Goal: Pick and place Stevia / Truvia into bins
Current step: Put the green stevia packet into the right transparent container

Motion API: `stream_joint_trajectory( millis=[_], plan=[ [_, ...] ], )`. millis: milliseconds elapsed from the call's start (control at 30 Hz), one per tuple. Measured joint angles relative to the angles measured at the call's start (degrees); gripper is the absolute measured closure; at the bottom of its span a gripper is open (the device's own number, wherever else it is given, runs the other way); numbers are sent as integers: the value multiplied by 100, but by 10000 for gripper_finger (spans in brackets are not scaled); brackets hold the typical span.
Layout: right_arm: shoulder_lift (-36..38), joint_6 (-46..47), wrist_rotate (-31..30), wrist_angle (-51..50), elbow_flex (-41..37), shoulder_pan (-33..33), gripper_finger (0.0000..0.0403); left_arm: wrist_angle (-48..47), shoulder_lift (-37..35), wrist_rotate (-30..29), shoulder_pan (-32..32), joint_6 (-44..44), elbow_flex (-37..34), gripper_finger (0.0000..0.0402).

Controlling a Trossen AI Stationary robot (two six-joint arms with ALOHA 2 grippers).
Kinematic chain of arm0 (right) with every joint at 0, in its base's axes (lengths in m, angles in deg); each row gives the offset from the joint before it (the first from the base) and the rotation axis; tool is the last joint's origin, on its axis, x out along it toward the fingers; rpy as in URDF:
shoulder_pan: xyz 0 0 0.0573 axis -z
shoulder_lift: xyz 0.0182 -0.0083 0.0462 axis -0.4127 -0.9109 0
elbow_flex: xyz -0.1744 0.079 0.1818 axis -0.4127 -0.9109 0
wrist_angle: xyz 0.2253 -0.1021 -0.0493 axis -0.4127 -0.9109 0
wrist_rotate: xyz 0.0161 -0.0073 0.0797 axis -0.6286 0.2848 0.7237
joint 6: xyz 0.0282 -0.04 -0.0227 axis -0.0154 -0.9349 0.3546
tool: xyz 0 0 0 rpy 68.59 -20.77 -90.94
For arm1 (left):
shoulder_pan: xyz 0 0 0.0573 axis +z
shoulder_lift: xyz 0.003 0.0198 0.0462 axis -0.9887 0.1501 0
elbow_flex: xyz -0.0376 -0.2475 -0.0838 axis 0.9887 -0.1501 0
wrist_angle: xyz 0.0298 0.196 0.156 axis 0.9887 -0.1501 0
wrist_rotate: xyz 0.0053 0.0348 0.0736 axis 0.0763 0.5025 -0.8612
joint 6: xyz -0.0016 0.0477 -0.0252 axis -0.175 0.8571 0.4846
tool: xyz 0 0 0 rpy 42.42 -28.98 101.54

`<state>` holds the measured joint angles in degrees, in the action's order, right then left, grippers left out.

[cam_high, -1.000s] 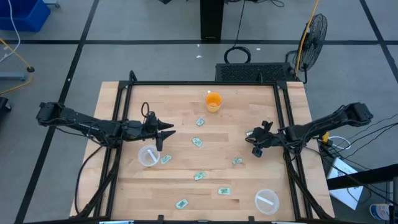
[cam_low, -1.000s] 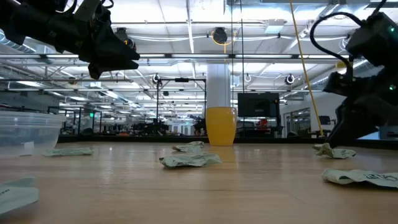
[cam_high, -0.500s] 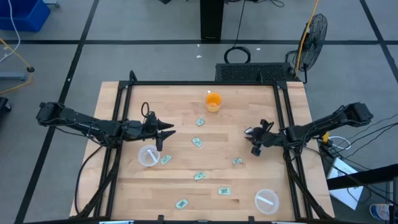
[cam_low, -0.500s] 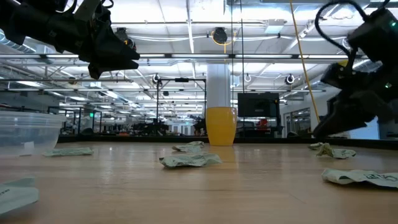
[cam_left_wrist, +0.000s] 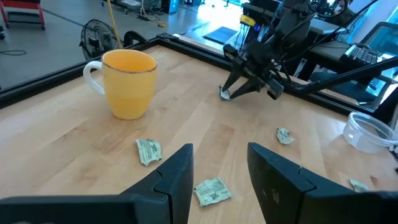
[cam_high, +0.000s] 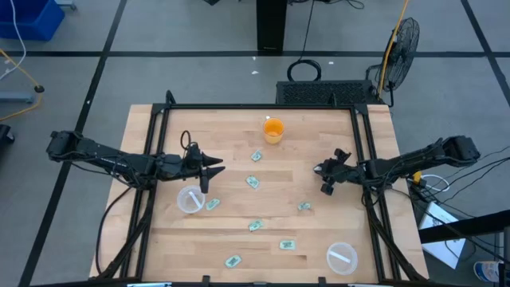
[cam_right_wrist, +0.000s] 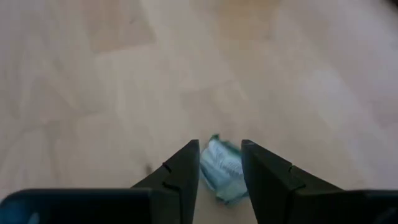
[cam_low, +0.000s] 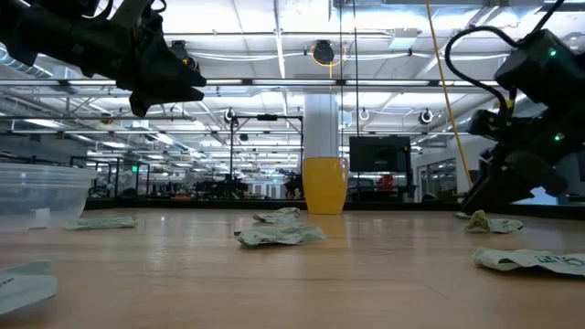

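A: From above, the right tool [cam_high: 325, 171] sits near the surface's right edge, the left tool [cam_high: 213, 170] beside a bin [cam_high: 189, 199].

B: At its wrist, fingers apart around a packet [cam_right_wrist: 221, 168]; closing off-centre could flick it away.

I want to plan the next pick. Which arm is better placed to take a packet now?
The right. The right gripper already has a packet between its fingers, while the left gripper hovers open near a clear cup.

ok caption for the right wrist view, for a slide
Right gripper fingers straddling a green-and-white sweetener packet on the wooden table.
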<state>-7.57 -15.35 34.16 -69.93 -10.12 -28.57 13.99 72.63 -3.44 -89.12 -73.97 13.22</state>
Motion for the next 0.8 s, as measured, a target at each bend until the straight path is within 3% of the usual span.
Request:
stream_joint_trajectory(
  millis=[267, 433, 800],
  plan=[
    [-408, -2, 96, 84, 7, 266, 239, 16, -2, 0, 0, 27, 0, 245],
    [-570, 36, 98, 217, 13, 351, 236, 53, -2, -2, 0, 154, 0, 245],
    [-608, 164, 269, 338, 9, 349, 345, 86, -2, 0, 0, 333, 0, 245]
  ],
)
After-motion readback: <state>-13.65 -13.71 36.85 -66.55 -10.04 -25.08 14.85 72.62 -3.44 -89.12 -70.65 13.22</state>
